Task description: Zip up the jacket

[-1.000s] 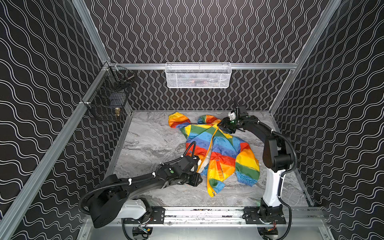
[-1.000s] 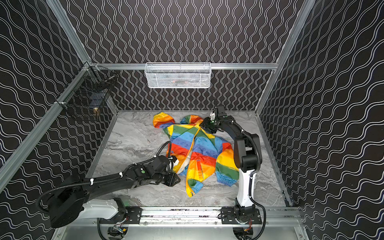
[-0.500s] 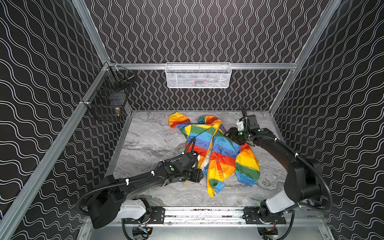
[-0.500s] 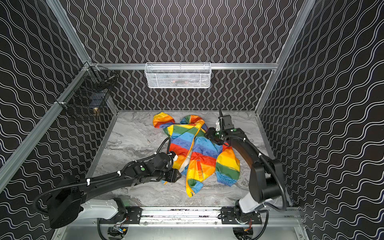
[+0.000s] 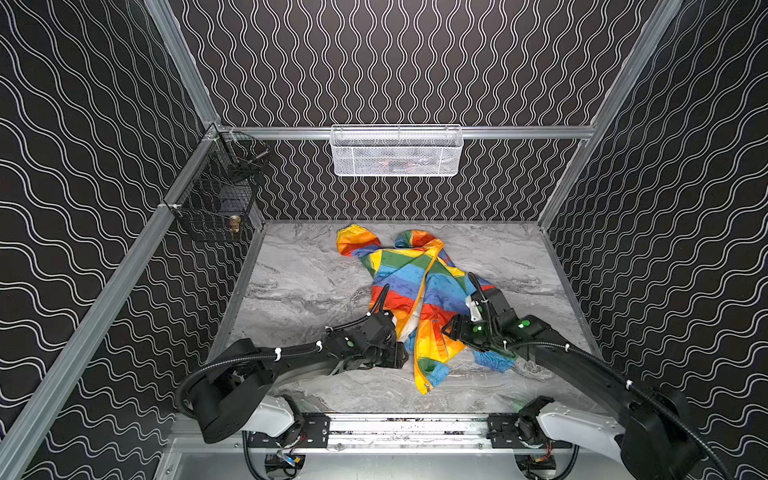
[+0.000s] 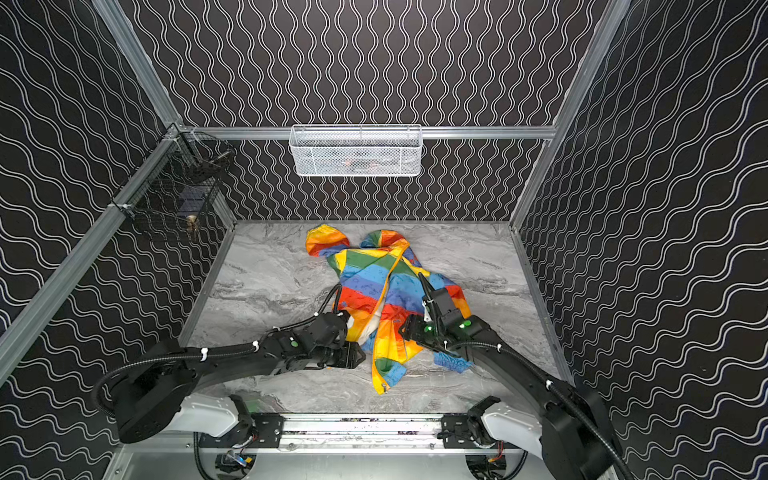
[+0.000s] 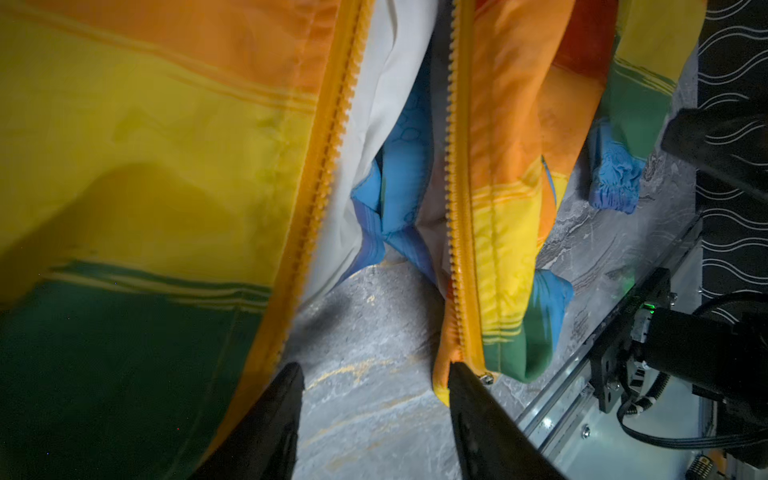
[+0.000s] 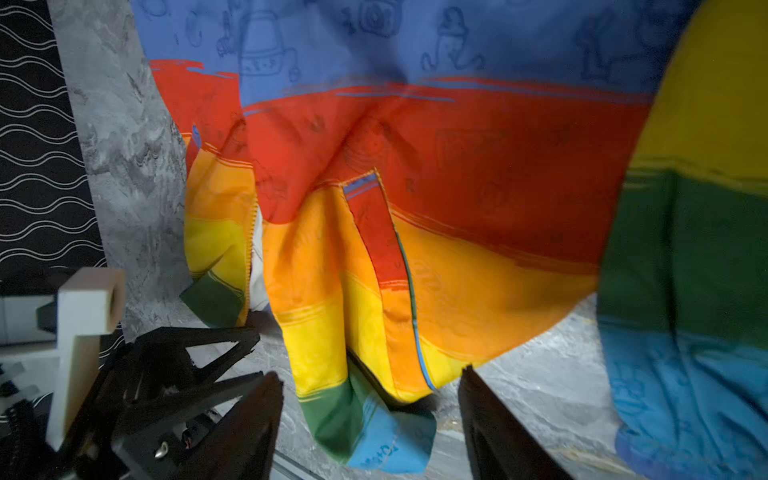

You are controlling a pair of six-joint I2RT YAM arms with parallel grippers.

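Marble tabletop (image 5: 311, 286): one jacket (image 5: 401, 270); left tool (image 7: 374, 370), right tool (image 8: 370, 374), both agape.

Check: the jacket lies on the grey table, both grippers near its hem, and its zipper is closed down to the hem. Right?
Not the zipper: the left wrist view shows its halves apart at the hem, white lining between. The jacket lies on the grey table, left gripper and right gripper near its hem.

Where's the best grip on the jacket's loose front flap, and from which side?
Likely the hem corner of the jacket at the zipper end. That flap points out over the table toward the front rail, its edge free, so come from the rail side and pinch across the orange band.
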